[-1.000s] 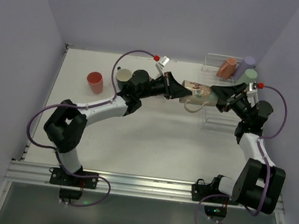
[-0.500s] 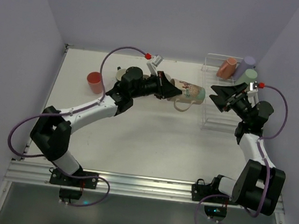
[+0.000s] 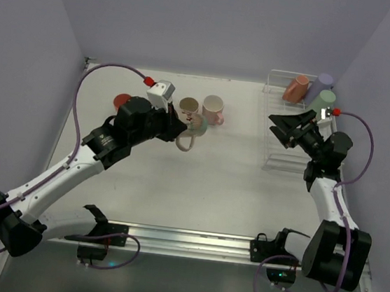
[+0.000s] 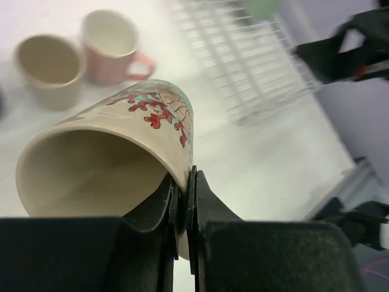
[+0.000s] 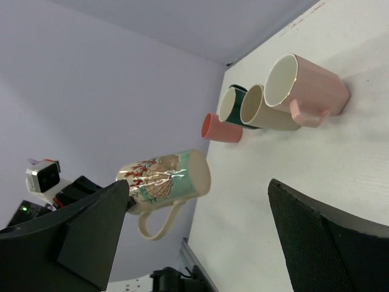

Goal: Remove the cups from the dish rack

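Over the left-centre of the table, the left gripper (image 3: 176,124) pinches the rim of a cream patterned mug (image 3: 195,123), one finger inside and one outside. It carries the mug tipped on its side, and the right wrist view shows it clear of the surface, near the cups already set down. Four stand on the table: a pink mug (image 3: 213,108) and a tan cup (image 3: 188,106) side by side, then a dark green cup (image 5: 228,104) and a red cup (image 3: 122,101) further toward the left wall. At the right, the dish rack (image 3: 282,156) holds three at its far end: a salmon cup (image 3: 296,88), a lavender cup (image 3: 322,84) and a light green cup (image 3: 323,101). The right gripper (image 3: 276,127) hangs at the rack's inner edge, jaws spread wide, holding nothing. As I judge it, half the load is out, a fifth cup needs placing, and three are left to lift.
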